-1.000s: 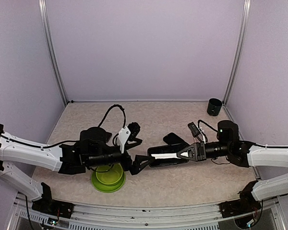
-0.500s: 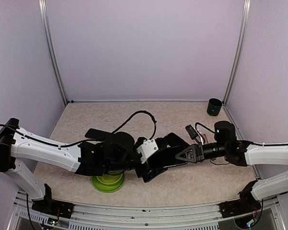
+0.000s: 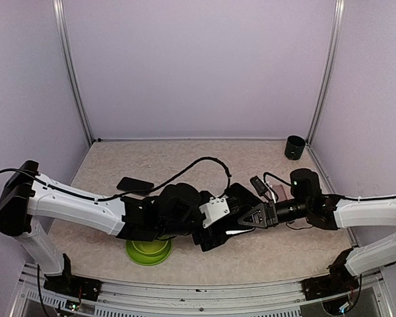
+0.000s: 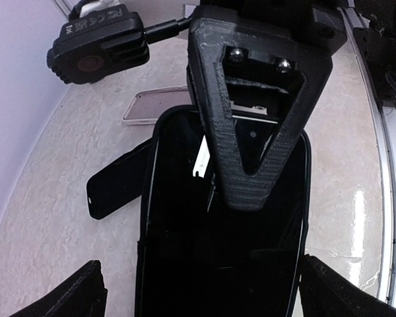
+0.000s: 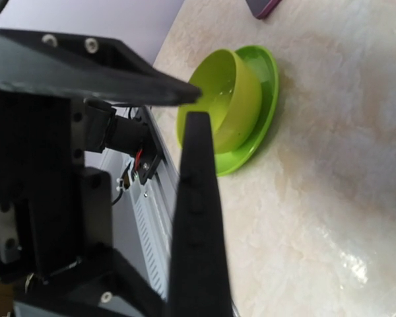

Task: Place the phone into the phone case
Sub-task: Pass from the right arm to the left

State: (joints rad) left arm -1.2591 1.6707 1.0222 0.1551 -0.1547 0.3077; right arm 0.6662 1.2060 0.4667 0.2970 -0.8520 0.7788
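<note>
Mottled beige tabletop [image 3: 204, 158], purple walls [image 3: 198, 66] behind. Since a second ago the left arm [image 3: 86, 208] has shifted slightly at mid-table, toward the right gripper. The left gripper [image 4: 201, 281] now straddles the black phone [image 4: 185, 251], fingers [image 4: 72, 297] spread wide on either side. Right gripper [image 5: 197, 105], fingertips [image 5: 197, 125] nearly together, lies over the phone's far end; whether a case rims the phone is unclear.

2 white arms [image 3: 79, 206], black joints [image 3: 178, 199], black cables [image 3: 208, 160]; right gripper [image 3: 243, 224] black, finger [image 4: 251, 132] triangular, 2 screws [image 4: 236, 56].
</note>
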